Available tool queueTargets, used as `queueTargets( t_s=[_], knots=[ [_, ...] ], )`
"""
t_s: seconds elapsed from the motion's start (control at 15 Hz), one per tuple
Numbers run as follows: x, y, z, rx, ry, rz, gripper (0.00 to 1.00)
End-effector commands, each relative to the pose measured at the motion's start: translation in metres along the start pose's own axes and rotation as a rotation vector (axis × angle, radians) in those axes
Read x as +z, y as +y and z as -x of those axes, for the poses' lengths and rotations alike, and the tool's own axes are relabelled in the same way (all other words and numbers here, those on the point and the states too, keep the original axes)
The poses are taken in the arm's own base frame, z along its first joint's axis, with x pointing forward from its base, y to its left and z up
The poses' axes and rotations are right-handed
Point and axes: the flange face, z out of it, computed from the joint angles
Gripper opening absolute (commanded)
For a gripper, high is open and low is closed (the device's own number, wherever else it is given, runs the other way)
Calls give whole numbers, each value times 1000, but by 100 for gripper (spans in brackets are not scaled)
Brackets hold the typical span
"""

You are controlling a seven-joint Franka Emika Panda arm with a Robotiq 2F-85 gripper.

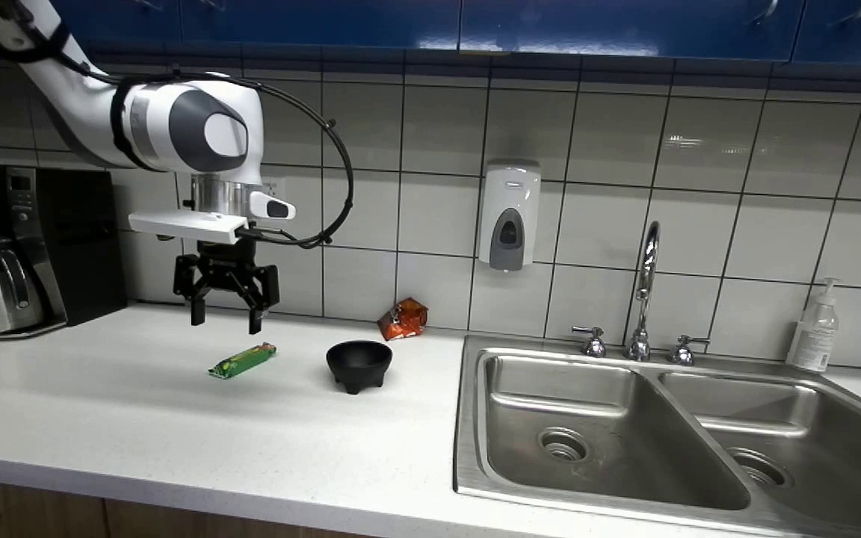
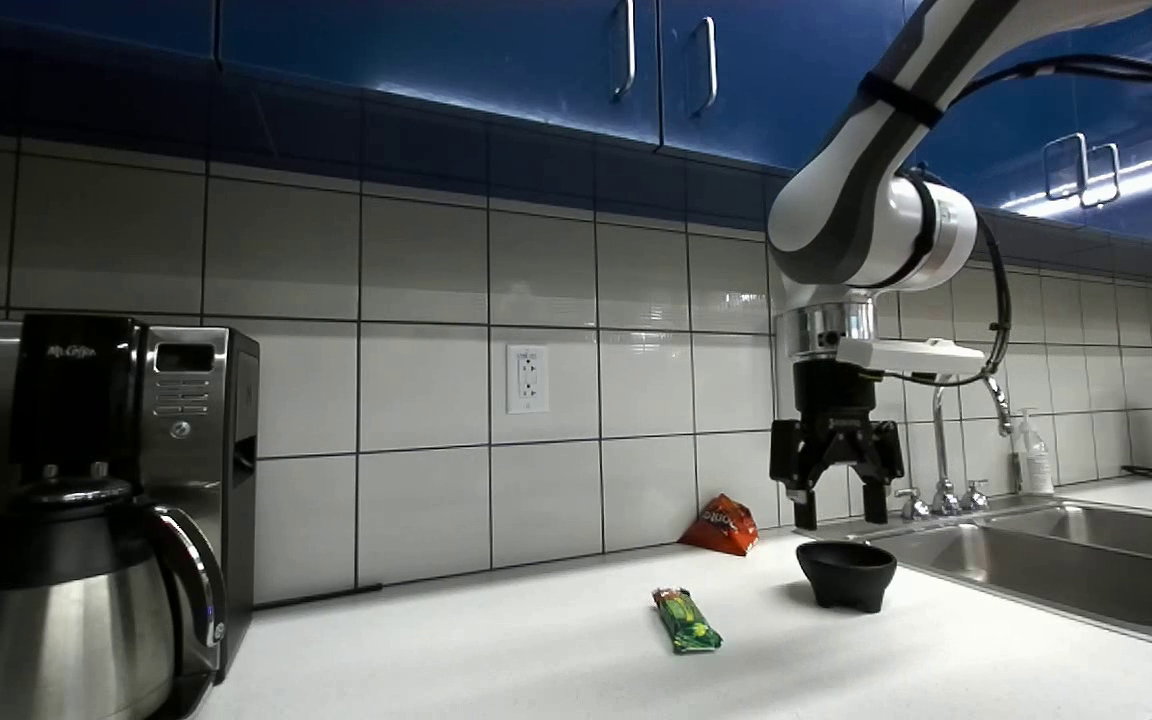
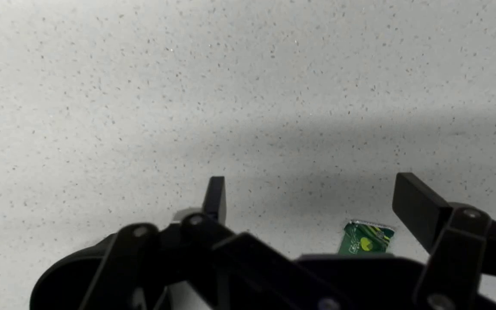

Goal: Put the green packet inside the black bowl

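Observation:
The green packet [image 1: 242, 361] lies flat on the white counter, and it also shows in an exterior view [image 2: 686, 622]. The black bowl [image 1: 359, 366] stands upright on short feet beside the packet, on the sink side; it also shows in an exterior view [image 2: 846, 575]. My gripper [image 1: 226, 320] is open and empty, apart from both, above the counter; it also shows in an exterior view [image 2: 840, 510]. In the wrist view the open fingers [image 3: 312, 193] frame bare counter. One packet end [image 3: 365, 239] shows near the right finger; the rest is hidden. The bowl [image 3: 65, 280] is partly hidden at lower left.
A crumpled red-orange bag [image 1: 403, 319] rests against the tiled wall behind the bowl. A steel double sink [image 1: 469, 418] with a faucet [image 1: 647, 276] lies beyond the bowl. A coffee maker [image 2: 236, 500] stands at the opposite end. Blue cabinets [image 1: 318, 22] hang above.

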Motion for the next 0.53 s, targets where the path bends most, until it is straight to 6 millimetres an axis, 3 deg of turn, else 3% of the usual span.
queueTargets(
  t_s=[0.0,0.47],
  knots=[
    [7,-21,-32,23,22,-7,100],
    [43,-46,-68,35,38,-11,100]
  ],
)
